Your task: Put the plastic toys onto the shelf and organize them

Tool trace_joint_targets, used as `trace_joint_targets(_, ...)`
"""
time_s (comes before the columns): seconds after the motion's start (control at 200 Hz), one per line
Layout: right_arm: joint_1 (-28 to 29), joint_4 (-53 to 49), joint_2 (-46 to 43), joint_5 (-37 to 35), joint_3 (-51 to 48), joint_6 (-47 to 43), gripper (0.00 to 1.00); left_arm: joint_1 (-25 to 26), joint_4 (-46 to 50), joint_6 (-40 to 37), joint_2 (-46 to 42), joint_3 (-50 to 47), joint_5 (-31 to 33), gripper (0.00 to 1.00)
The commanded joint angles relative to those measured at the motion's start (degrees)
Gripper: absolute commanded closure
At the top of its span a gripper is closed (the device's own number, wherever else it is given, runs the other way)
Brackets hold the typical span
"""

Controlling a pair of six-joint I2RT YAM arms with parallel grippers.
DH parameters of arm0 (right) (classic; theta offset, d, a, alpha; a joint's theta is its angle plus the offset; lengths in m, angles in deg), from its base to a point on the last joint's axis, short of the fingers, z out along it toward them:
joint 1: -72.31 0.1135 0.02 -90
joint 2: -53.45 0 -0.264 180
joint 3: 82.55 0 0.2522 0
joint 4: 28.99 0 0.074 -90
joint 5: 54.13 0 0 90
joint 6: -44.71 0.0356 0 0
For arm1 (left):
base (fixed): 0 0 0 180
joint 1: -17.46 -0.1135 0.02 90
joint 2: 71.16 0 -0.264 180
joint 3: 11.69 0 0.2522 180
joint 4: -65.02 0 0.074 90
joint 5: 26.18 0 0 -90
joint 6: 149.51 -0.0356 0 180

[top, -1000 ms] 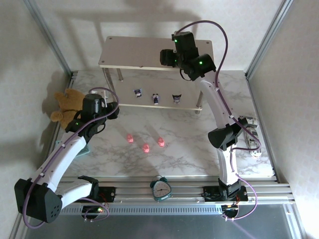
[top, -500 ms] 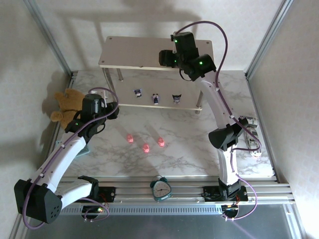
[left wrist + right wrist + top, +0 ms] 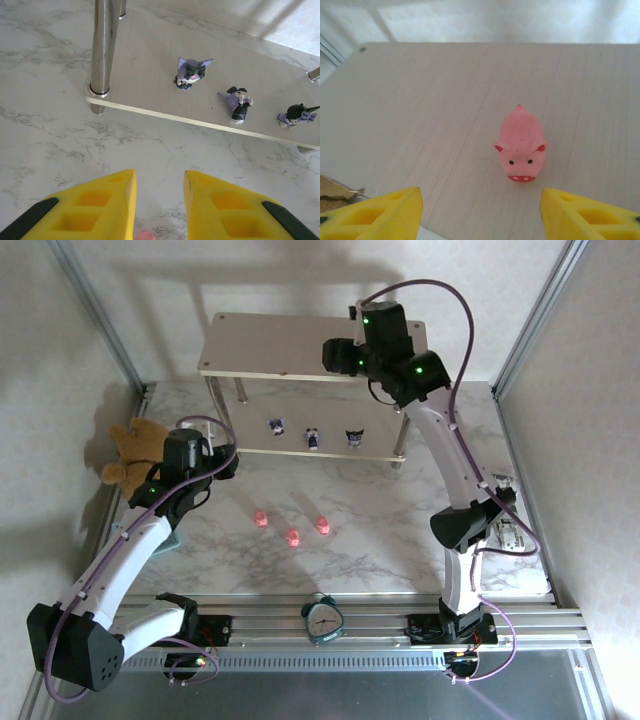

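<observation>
Four toys [image 3: 313,437] shelved — right gripper [image 3: 480,200] spread, left gripper [image 3: 159,185] empty — three pigs [image 3: 293,537] loose at the shelf's [image 3: 260,340] six o'clock.

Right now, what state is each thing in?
Left gripper, part open and empty.
Right gripper, open above the shelf.
Top pig, upright, free on the top board.
Three purple figures, in a row on the lower board.
Three table pigs, loose, not shelved.
</observation>
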Motion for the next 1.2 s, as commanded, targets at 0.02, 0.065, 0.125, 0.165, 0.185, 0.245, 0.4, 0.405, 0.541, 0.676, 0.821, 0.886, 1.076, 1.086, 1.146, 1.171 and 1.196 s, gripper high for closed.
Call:
trace_joint_targets(0.02,0.3,2.6,-6.7,-1.4,-0.8,-1.2,0.35,-0.7,-0.4,0.2,-1.7,-1.0,0.0,0.68)
trace_joint_targets(0.065,0.3,3.3,-8.9,-2.3,-1.6,-2.0,0.35,-0.6,-0.7,0.6,-2.0,-2.0,-0.1,0.67)
trace_joint_targets(0.125,0.3,4.1,-12.3,-4.2,-3.9,-3.2,0.34,-0.5,-0.7,1.5,-2.5,-3.5,-0.6,0.67)
trace_joint_targets(0.165,0.4,4.4,-14.7,-5.5,-5.7,-4.2,0.34,-0.2,-0.7,2.1,-2.9,-4.6,-0.8,0.67)
trace_joint_targets(0.185,0.3,4.4,-15.7,-6.2,-6.8,-4.6,0.33,-0.1,-0.6,2.5,-3.1,-5.2,-0.8,0.67)
trace_joint_targets(0.245,0.3,3.3,-18.7,-7.9,-9.8,-5.3,0.33,1.0,-0.5,3.9,-3.9,-7.3,-0.3,0.67)
trace_joint_targets(0.4,0.9,2.1,-27.5,-7.9,-23.6,-4.3,0.31,8.1,-0.5,9.7,-4.7,-13.5,2.5,0.67)
trace_joint_targets(0.405,0.9,2.2,-27.8,-7.9,-24.1,-4.2,0.31,8.4,-0.5,9.9,-4.7,-13.7,2.7,0.67)
trace_joint_targets(0.541,1.5,3.8,-35.5,-7.3,-37.3,-2.0,0.3,13.3,-0.7,14.7,-3.7,-18.2,6.4,0.66)
trace_joint_targets(0.676,1.4,4.5,-39.7,-6.6,-43.6,-0.9,0.28,15.3,-2.5,16.3,-1.1,-20.0,8.1,0.64)
trace_joint_targets(0.821,1.4,6.0,-42.5,-6.7,-46.6,-1.3,0.24,15.5,-8.1,16.7,3.8,-20.8,6.5,0.63)
trace_joint_targets(0.886,1.4,6.2,-43.3,-6.7,-47.0,-1.8,0.23,15.7,-8.9,16.7,6.6,-20.4,6.4,0.62)
trace_joint_targets(1.076,1.4,6.9,-44.4,-7.9,-47.9,-2.9,0.2,16.5,-9.1,16.9,13.4,-18.6,6.3,0.62)
trace_joint_targets(1.086,1.4,7.1,-44.4,-7.8,-48.0,-2.9,0.19,16.5,-9.0,16.9,13.6,-18.5,6.4,0.62)
trace_joint_targets(1.146,1.2,7.5,-44.5,-7.8,-48.5,-3.2,0.18,16.6,-8.7,17.2,15.2,-18.0,6.4,0.62)
trace_joint_targets(1.171,1.2,7.8,-44.5,-7.8,-48.6,-3.2,0.18,16.7,-8.7,17.2,15.7,-17.9,6.4,0.62)
trace_joint_targets(1.196,1.1,8.0,-44.5,-7.7,-48.8,-3.3,0.18,16.7,-8.8,17.3,16.0,-17.7,6.5,0.62)
